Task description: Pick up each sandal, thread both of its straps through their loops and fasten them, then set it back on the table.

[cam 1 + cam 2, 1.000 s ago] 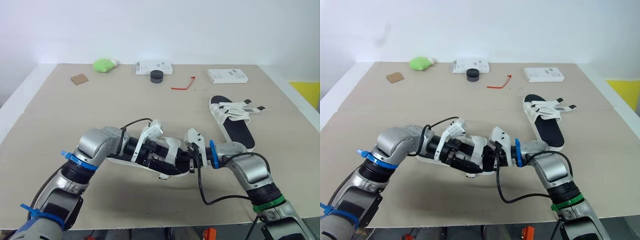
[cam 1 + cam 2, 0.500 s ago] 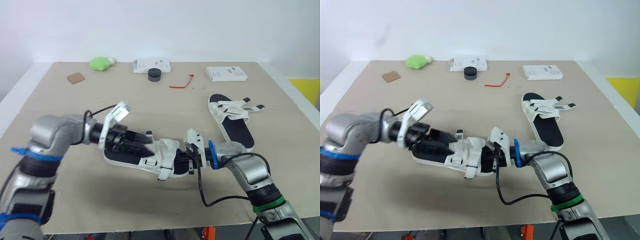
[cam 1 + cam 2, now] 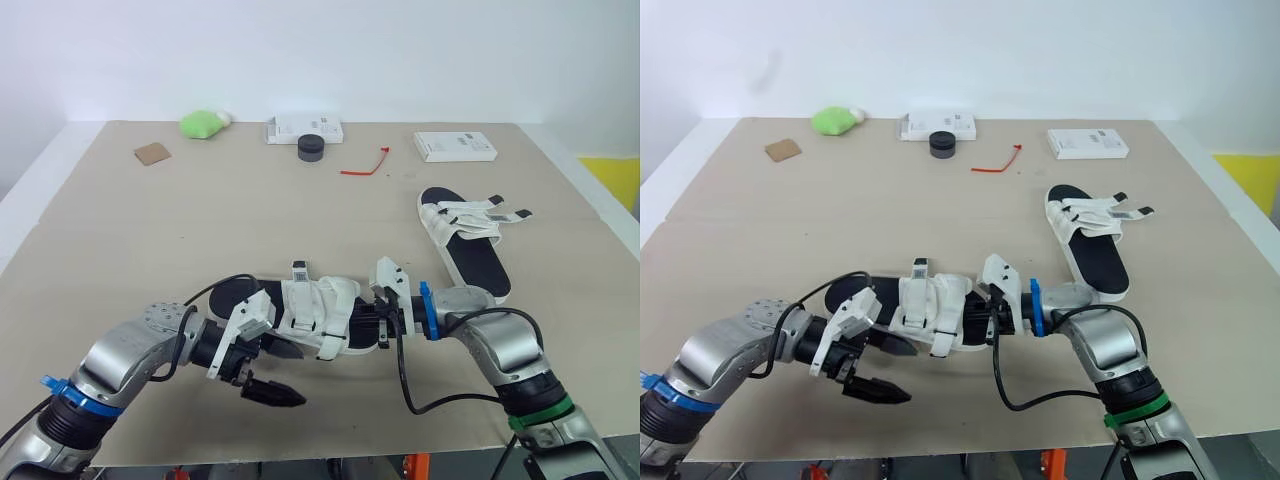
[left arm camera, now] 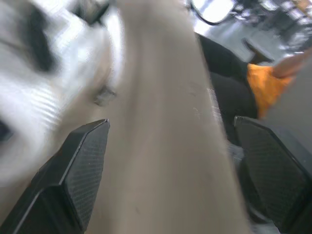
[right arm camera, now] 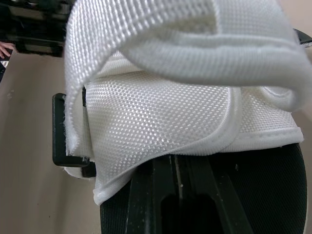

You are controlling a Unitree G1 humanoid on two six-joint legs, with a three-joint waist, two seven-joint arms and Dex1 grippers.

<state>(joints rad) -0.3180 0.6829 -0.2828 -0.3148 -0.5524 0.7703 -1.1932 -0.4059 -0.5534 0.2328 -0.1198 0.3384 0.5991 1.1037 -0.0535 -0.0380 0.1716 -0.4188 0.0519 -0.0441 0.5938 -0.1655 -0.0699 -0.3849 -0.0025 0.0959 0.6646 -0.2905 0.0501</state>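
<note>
A: Start with the table (image 3: pixel 120 230). Where do we have the sandals?

B: The near sandal (image 3: pixel 315 315) lies at six o'clock on it, close to our front edge. The second sandal (image 3: pixel 470 250) sits at three o'clock, well apart, with its strap ends (image 3: pixel 505 212) splayed loose.

A: And our hands?

B: Our right hand (image 3: pixel 383 325) is clenched on the near sandal's three-o'clock end, fingers together on the footbed under the white strap (image 5: pixel 161 122). Our left hand (image 3: pixel 280 372) is released, fingers spread wide. It hovers at seven o'clock from that sandal and holds nothing.

A: So one grip holds it. What worries us?

B: We judge that if we lift or twist now, the long free end can sag or pivot about that single pinch and slip out. A flap of strap (image 3: pixel 330 345) hangs off the near side. We cannot tell whether it is through the black loop (image 5: pixel 61 131), so letting the sandal go now may leave a strap unfastened.

A: And the left hand going in?

B: Open that wide and that low, it could shove the sole sideways or snag the flap rather than pinch it.
</note>
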